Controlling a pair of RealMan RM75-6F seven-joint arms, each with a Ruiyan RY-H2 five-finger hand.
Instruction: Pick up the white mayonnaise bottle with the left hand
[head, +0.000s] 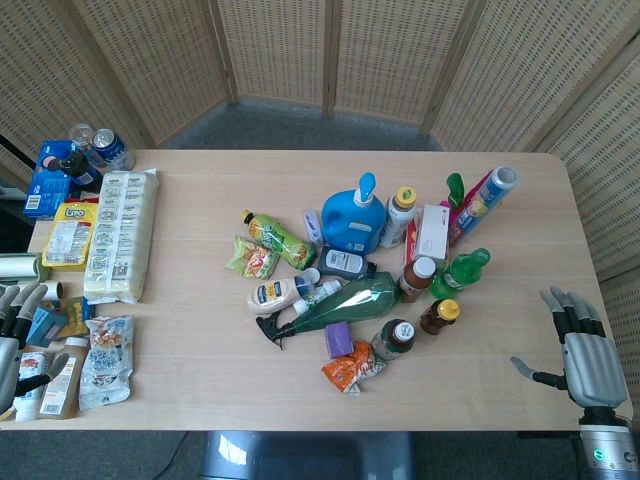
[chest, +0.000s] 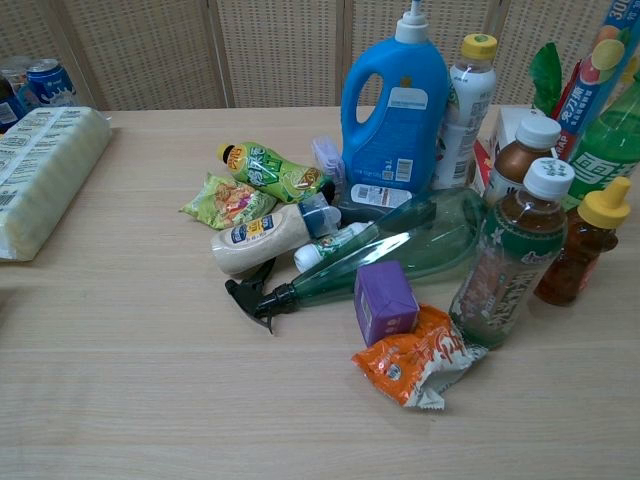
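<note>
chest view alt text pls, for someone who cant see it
A white mayonnaise bottle lies on its side on a wooden table, in a clutter of items. Behind it stands a blue detergent jug; beside it lie a green spray bottle, a purple box and an orange snack packet. No hand is visible.

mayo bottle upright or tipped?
Tipped: the white mayonnaise bottle lies on its side on the table, dark blue cap toward the green spray bottle.

The white mayonnaise bottle (head: 276, 295) (chest: 262, 240) lies on its side near the middle of the bench, cream-bodied with a blue-and-white label. Its dark blue cap points toward the right edge, its base toward the left edge.
</note>
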